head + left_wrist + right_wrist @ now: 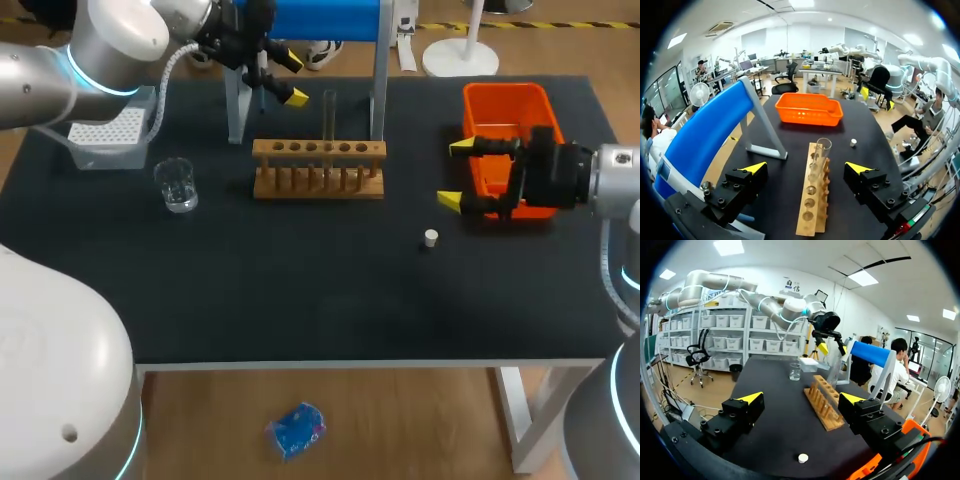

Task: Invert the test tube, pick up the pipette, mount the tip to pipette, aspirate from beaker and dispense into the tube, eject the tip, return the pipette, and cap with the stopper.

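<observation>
Test tube (pixel 329 118) – upright in the wooden rack (pixel 318 170), open mouth up. Left gripper (pixel 291 78): behind the rack, fingers spread wide; in the left wrist view the tube stands ahead, between the fingers, touching neither. Right gripper (pixel 455 174): over the tabletop (pixel 300 290) just beside the orange bin (pixel 505 100), fingers spread, holding nothing. Stopper (pixel 431 237) – lying on the tabletop near the right gripper. Beaker (pixel 178 185): near the rack, on the left arm's side
</observation>
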You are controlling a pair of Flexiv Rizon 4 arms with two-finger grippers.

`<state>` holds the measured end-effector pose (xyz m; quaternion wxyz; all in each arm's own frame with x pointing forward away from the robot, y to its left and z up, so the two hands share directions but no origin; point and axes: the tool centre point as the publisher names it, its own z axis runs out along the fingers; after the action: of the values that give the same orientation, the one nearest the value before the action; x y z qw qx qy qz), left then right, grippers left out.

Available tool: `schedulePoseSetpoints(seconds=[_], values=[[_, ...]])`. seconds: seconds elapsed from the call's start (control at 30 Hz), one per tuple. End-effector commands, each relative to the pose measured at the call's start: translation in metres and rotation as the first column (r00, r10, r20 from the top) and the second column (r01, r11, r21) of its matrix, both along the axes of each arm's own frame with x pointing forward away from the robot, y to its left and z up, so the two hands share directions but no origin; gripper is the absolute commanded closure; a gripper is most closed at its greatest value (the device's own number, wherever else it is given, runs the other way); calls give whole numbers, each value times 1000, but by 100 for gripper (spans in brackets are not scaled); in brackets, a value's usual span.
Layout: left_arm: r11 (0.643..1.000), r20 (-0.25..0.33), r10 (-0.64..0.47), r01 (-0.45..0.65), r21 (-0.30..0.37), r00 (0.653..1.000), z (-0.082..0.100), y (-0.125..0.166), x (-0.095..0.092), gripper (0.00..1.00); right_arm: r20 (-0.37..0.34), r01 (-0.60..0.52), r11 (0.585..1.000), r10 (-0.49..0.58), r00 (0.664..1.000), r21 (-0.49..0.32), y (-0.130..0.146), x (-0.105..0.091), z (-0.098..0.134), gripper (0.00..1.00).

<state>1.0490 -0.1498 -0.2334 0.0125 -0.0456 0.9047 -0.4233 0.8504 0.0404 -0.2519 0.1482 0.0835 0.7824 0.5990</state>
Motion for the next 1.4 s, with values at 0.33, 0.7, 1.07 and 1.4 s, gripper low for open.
schedulePoseSetpoints(seconds=[0.33, 0.7, 1.07, 1.4], values=[[1000, 2, 4, -4, 1, 1000, 1, 0, -2, 0, -33, -19, 1000, 19, 999, -13, 3, 4, -5, 0], [1000, 2, 4, -4, 1, 1000, 1, 0, -2, 0, -184, 36, 992, -58, 981, -117, -18, -12, -47, 0], [1000, 2, 4, -4, 1, 1000, 1, 0, -2, 0, -253, 101, 973, -152, 955, -205, -28, -11, -95, 0], [1000, 2, 4, -4, 1, 1000, 1, 0, -2, 0, -295, 129, 962, -199, 935, -240, -21, -8, -131, 18]])
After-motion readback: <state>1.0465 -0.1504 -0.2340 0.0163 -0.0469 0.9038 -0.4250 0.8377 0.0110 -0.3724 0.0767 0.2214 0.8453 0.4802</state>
